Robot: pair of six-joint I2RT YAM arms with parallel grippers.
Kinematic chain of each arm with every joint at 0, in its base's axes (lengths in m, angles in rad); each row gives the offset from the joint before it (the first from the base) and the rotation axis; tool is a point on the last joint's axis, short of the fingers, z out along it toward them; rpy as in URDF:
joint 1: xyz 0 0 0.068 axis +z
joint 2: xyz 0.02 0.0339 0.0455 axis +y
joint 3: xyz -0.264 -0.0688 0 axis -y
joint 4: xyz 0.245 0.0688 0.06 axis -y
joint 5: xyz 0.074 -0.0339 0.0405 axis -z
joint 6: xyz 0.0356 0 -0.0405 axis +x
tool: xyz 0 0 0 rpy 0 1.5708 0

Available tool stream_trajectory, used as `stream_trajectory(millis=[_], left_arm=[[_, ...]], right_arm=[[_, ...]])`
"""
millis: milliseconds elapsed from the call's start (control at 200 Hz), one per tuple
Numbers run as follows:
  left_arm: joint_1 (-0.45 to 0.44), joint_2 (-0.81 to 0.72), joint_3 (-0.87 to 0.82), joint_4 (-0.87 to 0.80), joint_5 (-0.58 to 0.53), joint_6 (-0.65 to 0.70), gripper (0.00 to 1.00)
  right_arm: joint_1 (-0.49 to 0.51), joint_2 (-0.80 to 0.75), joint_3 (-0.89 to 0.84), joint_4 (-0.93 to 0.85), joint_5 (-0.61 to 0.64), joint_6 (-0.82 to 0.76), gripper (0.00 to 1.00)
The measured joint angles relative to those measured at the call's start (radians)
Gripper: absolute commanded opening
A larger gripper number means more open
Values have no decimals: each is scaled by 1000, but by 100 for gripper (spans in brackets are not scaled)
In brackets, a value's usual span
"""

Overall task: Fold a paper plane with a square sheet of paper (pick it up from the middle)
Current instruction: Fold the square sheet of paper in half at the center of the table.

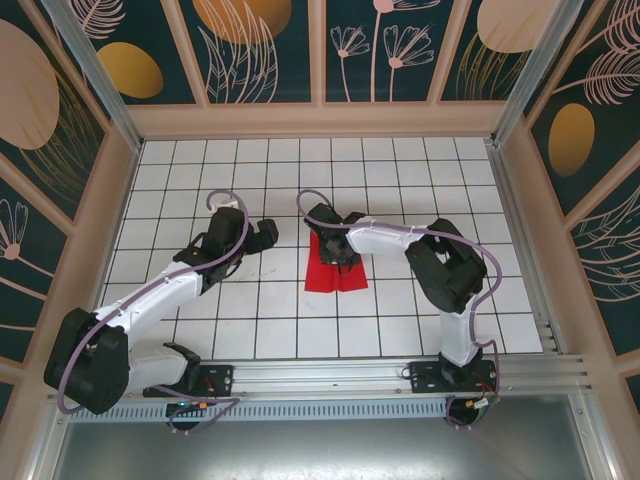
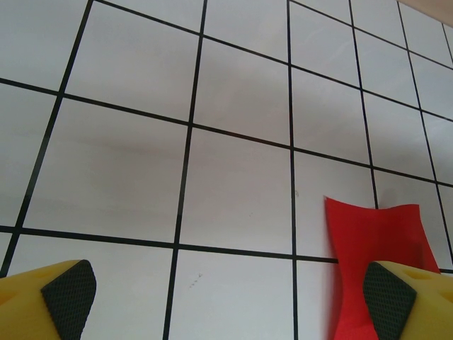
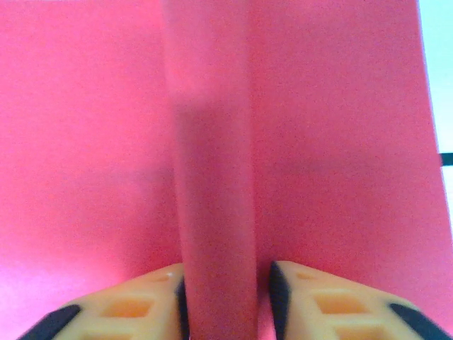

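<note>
The square sheet of paper [image 1: 337, 277] is bright red and lies on the white grid table in the middle. My right gripper [image 1: 333, 250] is down on its far part. In the right wrist view the sheet [image 3: 85, 142] bulges up into a ridge [image 3: 216, 177] along its middle. My right gripper [image 3: 225, 301] is closing on that ridge, with a pad on each side. My left gripper [image 1: 265, 238] hovers about one tile left of the sheet. It is open [image 2: 226, 304] with bare table between its pads, and the sheet's curled edge [image 2: 375, 234] is by its right finger.
The table [image 1: 420, 180] is a white tiled surface with black grid lines, walled on three sides by patterned panels [image 1: 320, 50]. A metal rail [image 1: 330, 375] runs along the near edge, where both arm bases sit.
</note>
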Motion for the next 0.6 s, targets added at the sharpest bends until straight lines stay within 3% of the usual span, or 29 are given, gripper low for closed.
stream_trajectory(millis=[115,330,600], left_arm=[[0,0,0,-8,-1,0,99],[0,-6,0,-21,-6,0,99],[0,-6,12,-31,-7,-1,99]], right_arm=[[-5,-16,-11,21,-24,-4,20],[-17,-114,-46,109,-129,-8,20],[-118,-293,-247,515,-443,69,22]])
